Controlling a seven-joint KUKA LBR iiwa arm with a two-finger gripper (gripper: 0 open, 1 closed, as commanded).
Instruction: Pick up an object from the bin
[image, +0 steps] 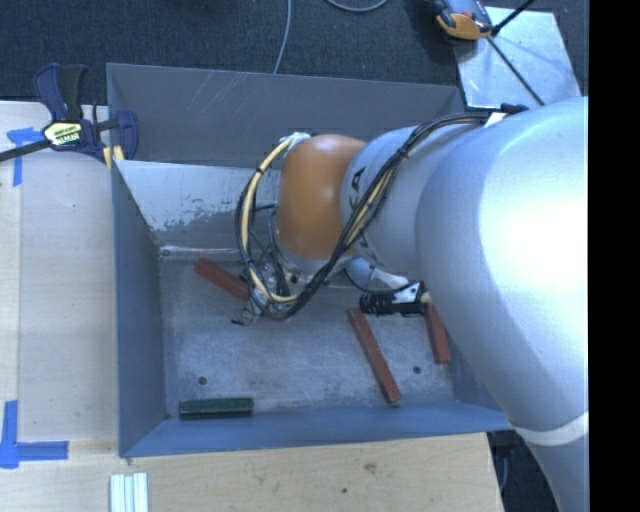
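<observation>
Arm (500, 230) reaches in from right; orange wrist cover (315, 195) tilted down-left; yellow-black cables (247, 200) looped alongside; gripper (250, 308) low beneath cover

No legible text, label, number or sign anywhere.

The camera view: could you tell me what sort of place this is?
Probably a robotics lab picking cell: a robot arm reaches into a grey metal bin holding a loose reddish-brown stick.

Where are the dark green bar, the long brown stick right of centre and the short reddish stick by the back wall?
dark green bar (215, 406): camera view, middle of its length.
long brown stick (374, 356): camera view, mid-shaft.
short reddish stick (219, 277): camera view, its exposed left half.
</observation>
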